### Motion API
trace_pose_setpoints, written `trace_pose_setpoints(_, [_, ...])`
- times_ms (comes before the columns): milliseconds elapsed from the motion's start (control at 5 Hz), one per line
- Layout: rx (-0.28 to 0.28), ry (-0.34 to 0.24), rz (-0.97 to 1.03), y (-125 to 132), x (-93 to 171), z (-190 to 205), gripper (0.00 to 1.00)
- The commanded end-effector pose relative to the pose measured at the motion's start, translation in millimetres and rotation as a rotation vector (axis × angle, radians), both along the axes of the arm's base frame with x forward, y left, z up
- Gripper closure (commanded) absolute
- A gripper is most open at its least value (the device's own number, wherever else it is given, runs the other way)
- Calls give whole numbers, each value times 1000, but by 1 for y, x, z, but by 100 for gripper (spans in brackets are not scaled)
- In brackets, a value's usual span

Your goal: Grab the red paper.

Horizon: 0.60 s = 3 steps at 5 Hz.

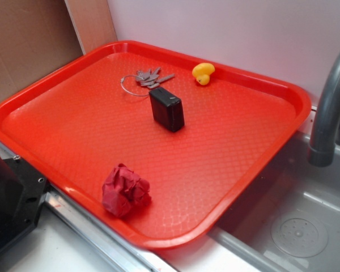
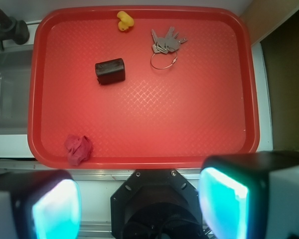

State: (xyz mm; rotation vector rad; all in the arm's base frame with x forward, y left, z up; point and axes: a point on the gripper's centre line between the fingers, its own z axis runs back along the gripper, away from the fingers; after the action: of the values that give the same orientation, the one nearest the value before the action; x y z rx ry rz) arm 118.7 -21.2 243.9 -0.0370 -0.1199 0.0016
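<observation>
The red paper (image 1: 125, 190) is a crumpled dark crimson ball lying near the front edge of the orange-red tray (image 1: 56, 90). In the wrist view it sits at the tray's lower left corner (image 2: 78, 149). My gripper (image 2: 139, 201) is open and empty, high above the robot base, short of the tray's near edge. Its two fingers (image 2: 223, 204) with teal pads stand wide apart at the bottom of the wrist view. The paper lies ahead and to the left of the gripper. The gripper does not show in the exterior view.
On the tray are a black box (image 1: 166, 109), a bunch of keys on a ring (image 1: 147, 79) and a yellow rubber duck (image 1: 203, 72). A sink (image 1: 297, 226) with a grey faucet (image 1: 328, 107) lies to the right. The black robot base (image 1: 11, 198) is at the lower left.
</observation>
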Motion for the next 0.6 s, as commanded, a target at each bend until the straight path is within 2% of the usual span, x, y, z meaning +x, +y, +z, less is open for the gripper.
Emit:
trace_pose_setpoints(0, [0,0,0,0,0,0,0])
trace_pose_setpoints(200, [-35,96,38,-23,-6,-50,0])
trace_pose_setpoints(400, [-107,83,-1,-53,-2,-98,0])
